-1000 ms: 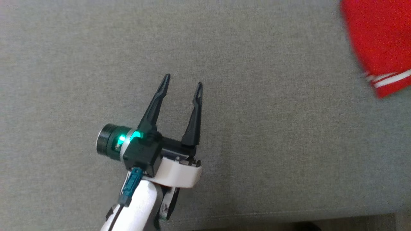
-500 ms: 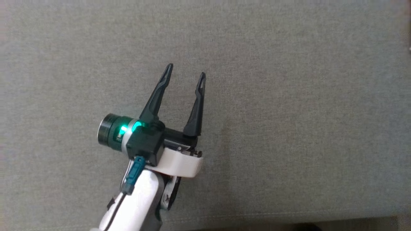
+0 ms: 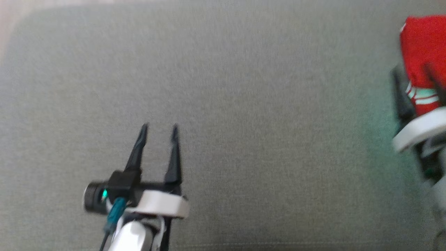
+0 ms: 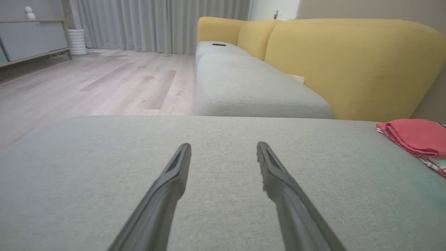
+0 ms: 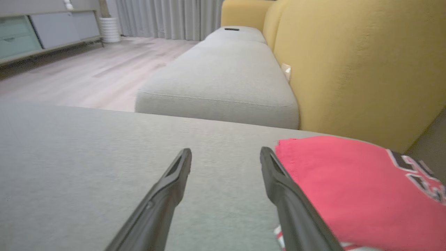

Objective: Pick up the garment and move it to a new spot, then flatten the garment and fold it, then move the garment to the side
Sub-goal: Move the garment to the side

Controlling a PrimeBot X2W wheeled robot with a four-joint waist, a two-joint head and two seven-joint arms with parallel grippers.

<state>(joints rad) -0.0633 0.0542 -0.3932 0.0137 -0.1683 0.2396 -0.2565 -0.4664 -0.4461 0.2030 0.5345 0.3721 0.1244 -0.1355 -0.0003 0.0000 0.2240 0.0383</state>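
Right wrist view, nearest first: the right gripper has its two dark fingers spread wide, with only bare grey cloth in the gap between them, so it grips nothing. Its right-hand finger lies along the near edge of the garment, a red piece with white stripes and dark lettering; whether finger and cloth touch I cannot tell.

In the head view, which is blurred, the left gripper hovers low over the seat cushion, also released and empty, well apart from the red cloth at the far right edge.

From the left wrist view the garment looks folded into a flat stack of layers, lying near the yellow backrest. Beyond the cushion's far edge runs a second cushion, then pale wooden floor and grey curtains.

My judgement is that the last step is in hand: the folded garment already lies at the side and neither gripper holds it. The next move calls for drawing the right arm straight back and up, keeping that finger from catching the top layer and spoiling the fold. The left arm need only stay clear.
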